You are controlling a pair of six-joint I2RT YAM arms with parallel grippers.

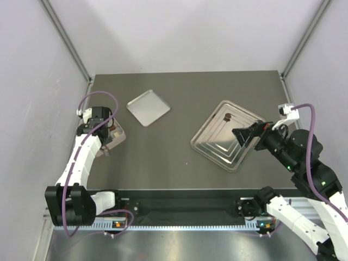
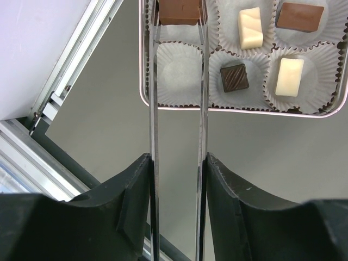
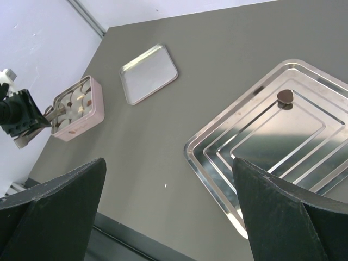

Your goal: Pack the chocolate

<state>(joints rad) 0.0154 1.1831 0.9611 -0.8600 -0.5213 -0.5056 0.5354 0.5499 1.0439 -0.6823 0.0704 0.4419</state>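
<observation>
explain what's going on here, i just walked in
Chocolates are being packed into a pink box. The left end effector, fitted with long thin blades, has a brown piece between them over a paper cup; whether it is gripped cannot be told. Four other pieces show in cups, and one cup is empty. The right end effector hangs open over the steel tray, where one dark piece lies.

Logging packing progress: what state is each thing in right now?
Pink box: open, one cup empty.
Lid: off, flat on the table.
Steel tray: holds one dark piece.
Left gripper: fingers astride a brown piece, grip unclear.
Right gripper: open, empty.
</observation>
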